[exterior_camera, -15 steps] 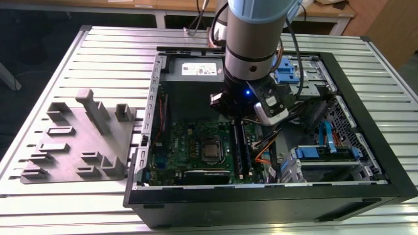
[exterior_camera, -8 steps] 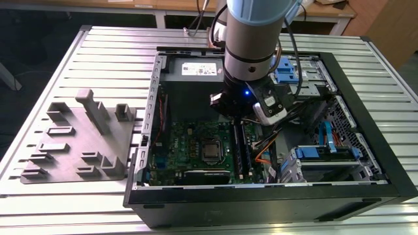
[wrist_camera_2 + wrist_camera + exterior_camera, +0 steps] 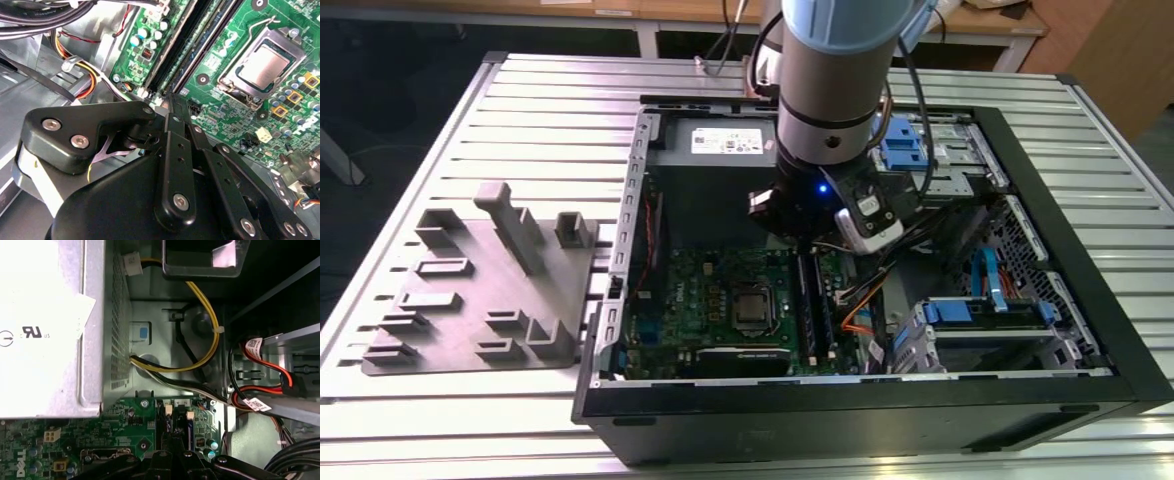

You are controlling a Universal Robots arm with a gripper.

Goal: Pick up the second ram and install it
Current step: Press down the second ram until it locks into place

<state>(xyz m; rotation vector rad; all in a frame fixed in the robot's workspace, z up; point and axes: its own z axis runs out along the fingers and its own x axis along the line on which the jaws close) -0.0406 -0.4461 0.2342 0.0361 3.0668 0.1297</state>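
One open computer case, one motherboard, one grey holder tray on the table at the exterior view's left. Two dark sticks side by side in the slots; the second ram runs lengthwise toward the power supply. My gripper sits over the ram's far end, fingers drawn close together; whether they pinch it I cannot tell.

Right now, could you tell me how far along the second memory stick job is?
The arm is down inside the computer case, with its hand at the end of the motherboard's memory slots. A dark stick stands in the slots; whether it is fully seated can't be judged.
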